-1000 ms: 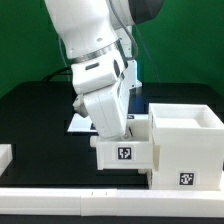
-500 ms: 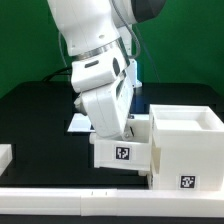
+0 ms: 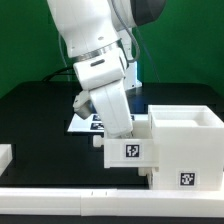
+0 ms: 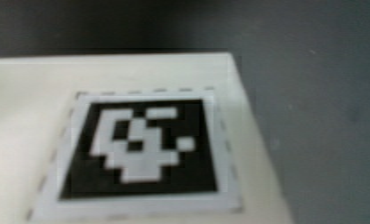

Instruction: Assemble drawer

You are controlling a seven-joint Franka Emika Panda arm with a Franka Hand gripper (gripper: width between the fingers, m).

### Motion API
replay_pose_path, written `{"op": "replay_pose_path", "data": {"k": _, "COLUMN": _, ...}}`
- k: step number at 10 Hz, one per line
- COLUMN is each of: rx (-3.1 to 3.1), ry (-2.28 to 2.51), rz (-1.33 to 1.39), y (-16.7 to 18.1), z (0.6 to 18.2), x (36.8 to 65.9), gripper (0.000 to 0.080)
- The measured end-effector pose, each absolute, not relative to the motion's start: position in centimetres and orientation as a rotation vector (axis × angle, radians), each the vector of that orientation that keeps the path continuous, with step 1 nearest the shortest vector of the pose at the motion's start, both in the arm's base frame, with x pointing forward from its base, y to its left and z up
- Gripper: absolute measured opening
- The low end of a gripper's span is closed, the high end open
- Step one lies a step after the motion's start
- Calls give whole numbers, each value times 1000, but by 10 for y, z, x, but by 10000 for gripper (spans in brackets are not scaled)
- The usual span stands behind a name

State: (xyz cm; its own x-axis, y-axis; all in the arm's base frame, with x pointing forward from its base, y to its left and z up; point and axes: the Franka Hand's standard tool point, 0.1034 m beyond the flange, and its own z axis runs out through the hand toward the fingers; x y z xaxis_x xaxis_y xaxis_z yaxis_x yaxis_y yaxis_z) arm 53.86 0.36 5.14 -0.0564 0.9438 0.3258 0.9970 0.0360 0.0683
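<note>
- In the exterior view the white Panda arm (image 3: 95, 50) leans down over the black table (image 3: 30, 120), its wrist angled toward the exterior view's right.
- The gripper (image 3: 118, 128) is hidden behind the arm's last link and a small tray box (image 3: 128, 152), so I cannot tell whether its fingers are spread or closed, but they most likely grip part of the tray box.
- The small tray box, a white part with a square tag on its front face, sits just under the wrist and touches the side of the large casing (image 3: 185, 148).
- The casing, a hollow white cube open at the top and tagged low on its front, stands near the table's front edge at the exterior view's right.
- The marker board (image 3: 88, 123) lies flat behind the arm.
- A white rail (image 3: 60, 200) runs along the front edge.
- The wrist view is filled by a blurred black-and-white tag (image 4: 143, 140) on a pale white surface.
</note>
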Motion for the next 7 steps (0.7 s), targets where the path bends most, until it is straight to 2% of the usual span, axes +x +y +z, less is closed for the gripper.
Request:
{"op": "replay_pose_path", "data": {"k": 5, "rx": -2027, "ry": -2054, "rz": -370, "y": 2, "z": 51, "x": 534, "gripper": 34}}
{"op": "replay_pose_path", "data": {"k": 7, "rx": -2043, "ry": -2052, "rz": -376, "y": 5, "z": 54, "x": 543, "gripper": 34}}
